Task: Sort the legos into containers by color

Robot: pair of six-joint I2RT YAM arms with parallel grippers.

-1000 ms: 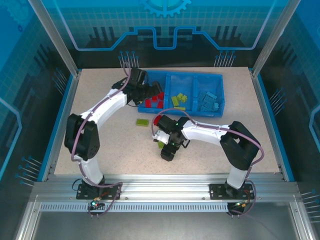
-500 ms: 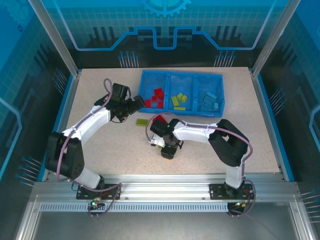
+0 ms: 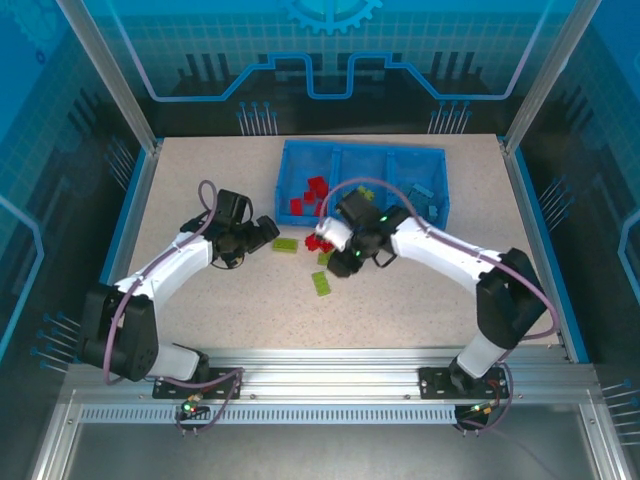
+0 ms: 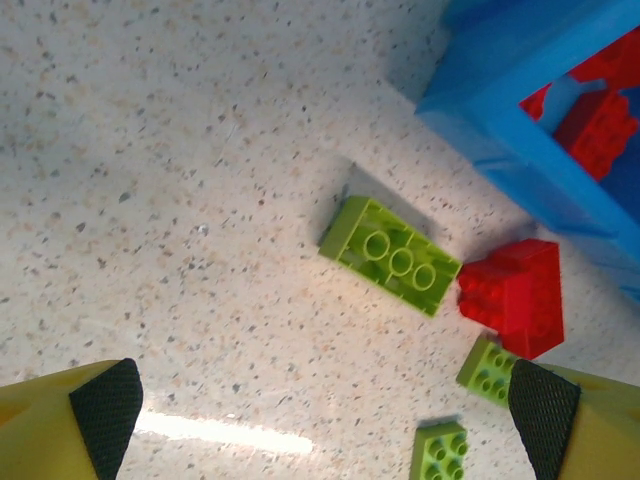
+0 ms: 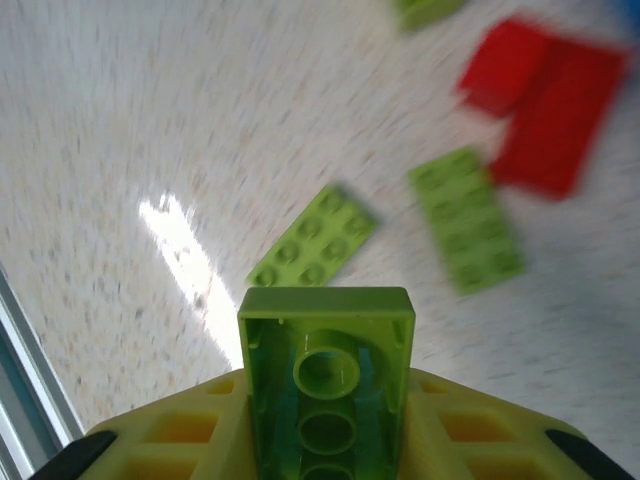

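Note:
My right gripper [image 5: 327, 440] is shut on a lime green brick [image 5: 327, 385], whose hollow underside faces the camera. In the top view this gripper [image 3: 348, 264] hangs just in front of the blue tray [image 3: 283, 183]. Below it lie a green brick [image 5: 312, 237], a second green one [image 5: 465, 220] and blurred red bricks [image 5: 545, 105]. My left gripper [image 4: 325, 420] is open above the table, empty, short of an upturned green brick [image 4: 390, 255] and a red brick [image 4: 512, 297]. In the top view it [image 3: 266, 233] sits left of the green brick [image 3: 285, 245]. The tray holds red, green and light blue bricks in separate compartments.
Two more small green bricks [image 4: 487, 368] [image 4: 440, 455] lie near the left gripper's right finger [image 4: 545, 410]. The tray corner [image 4: 500, 90] rises just beyond. One green brick [image 3: 321, 283] lies alone toward the table's near middle. Metal frame posts stand at the table corners.
The left arm pulled back from the tray's red compartment to the table on its left. The right arm rose from the near middle and swung toward the tray with a green brick.

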